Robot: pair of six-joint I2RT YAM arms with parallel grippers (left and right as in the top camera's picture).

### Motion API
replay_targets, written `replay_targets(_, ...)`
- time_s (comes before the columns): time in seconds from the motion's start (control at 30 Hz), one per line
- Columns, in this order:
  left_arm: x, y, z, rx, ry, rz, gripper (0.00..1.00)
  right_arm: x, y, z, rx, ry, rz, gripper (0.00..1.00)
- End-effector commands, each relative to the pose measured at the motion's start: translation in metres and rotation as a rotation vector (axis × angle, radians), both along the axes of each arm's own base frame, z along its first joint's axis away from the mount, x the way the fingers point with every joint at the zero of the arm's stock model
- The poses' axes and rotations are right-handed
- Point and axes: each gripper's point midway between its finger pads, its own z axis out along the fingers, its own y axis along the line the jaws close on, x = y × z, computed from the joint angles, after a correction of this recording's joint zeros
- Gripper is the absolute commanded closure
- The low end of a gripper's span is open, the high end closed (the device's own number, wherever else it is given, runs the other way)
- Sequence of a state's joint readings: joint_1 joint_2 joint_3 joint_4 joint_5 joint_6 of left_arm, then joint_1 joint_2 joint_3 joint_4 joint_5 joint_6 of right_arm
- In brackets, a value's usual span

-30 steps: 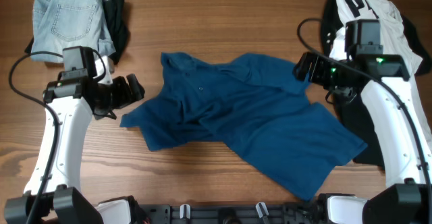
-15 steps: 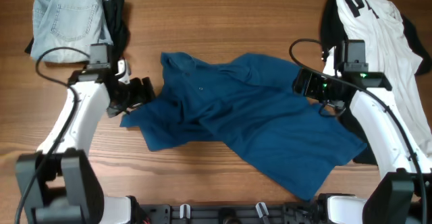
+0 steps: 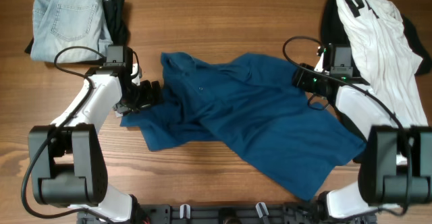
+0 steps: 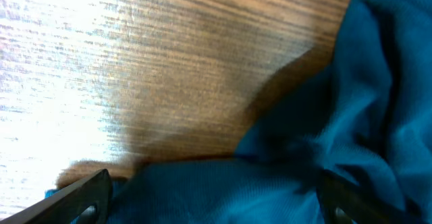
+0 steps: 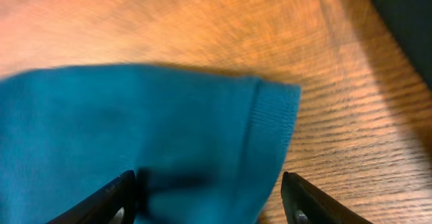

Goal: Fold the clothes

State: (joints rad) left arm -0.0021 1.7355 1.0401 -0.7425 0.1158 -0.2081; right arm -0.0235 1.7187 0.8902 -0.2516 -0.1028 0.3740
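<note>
Right at the near edge of the table (image 3: 101, 173), the lower hem corner of the dark-blue shirt (image 3: 256, 123) reaches almost to the robot's bases, and bare wood lies open to its left. The shirt sprawls crumpled across the middle of the table, its collar (image 3: 177, 63) toward the far left and one sleeve out toward each arm.

The left gripper (image 3: 150, 94) sits at the shirt's left edge, beside the sleeve. In the left wrist view its fingers (image 4: 77, 198) are spread wide. Rumpled blue cloth lies between them, not pinched, with wood beyond. The right gripper (image 3: 302, 79) is at the shirt's right sleeve. In the right wrist view its fingers (image 5: 111, 200) also stand wide apart. The sleeve's stitched cuff edge (image 5: 260, 136) lies between them, with wood past the cuff and dark cloth in the far right corner.

Farther on, a strip of bare wood runs between the shirt and the far edge. At the far left lie the pale denim jeans (image 3: 67, 15), back pocket up, with a black piece (image 3: 118, 18) touching their right side. At the far right a white shirt (image 3: 385, 42) is draped over more black cloth and runs down the right edge behind the right arm. Its black print shows a large letter (image 3: 356, 6) that looks like a P. The rest of the print is lost in the folds.
</note>
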Motion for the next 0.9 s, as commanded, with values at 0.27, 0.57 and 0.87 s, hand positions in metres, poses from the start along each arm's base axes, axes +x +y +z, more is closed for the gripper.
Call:
replay_targets(0.27, 0.009, 0.002, -0.001, 0.015, -0.031, 0.009, 0.00, 0.065, 0.013, 0.007, 0.038, -0.250, -0.010, 0.96)
replay_targets(0.57, 0.032, 0.028, 0.005, 0.037, -0.124, 0.079, 0.01, 0.181, 0.085, 0.147, 0.024, -0.584, 0.231, 0.96)
replay_targets(0.87, 0.041, 0.050, 0.012, 0.042, -0.160, 0.137, 0.01, 0.245, 0.111, 0.132, 0.036, -0.541, 0.281, 0.96)
